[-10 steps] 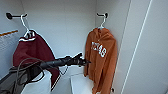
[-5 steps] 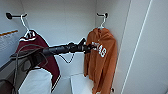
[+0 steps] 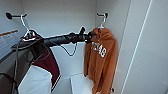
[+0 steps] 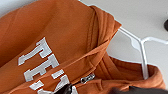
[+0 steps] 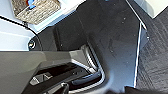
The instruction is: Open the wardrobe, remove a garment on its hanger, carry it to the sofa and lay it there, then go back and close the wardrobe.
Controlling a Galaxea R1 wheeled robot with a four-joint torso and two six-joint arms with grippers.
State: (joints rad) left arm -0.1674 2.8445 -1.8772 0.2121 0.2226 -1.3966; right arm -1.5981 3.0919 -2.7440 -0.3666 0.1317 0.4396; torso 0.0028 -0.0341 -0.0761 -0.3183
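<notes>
Head view: the black left arm reaches across the open white wardrobe (image 3: 62, 15), its jaws (image 3: 90, 37) at the collar of the burnt-orange hooded sweatshirt (image 3: 102, 57), just below the thin white hanger (image 3: 102, 23) on its black hook (image 3: 103, 15); jaw opening cannot be told.

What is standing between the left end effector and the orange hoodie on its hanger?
Nothing visible. In the head view the left end effector has its tip right at the collar of the orange hoodie, just below the white hanger. The maroon-and-white garment hangs off to the side, under the arm, not in between.
</notes>
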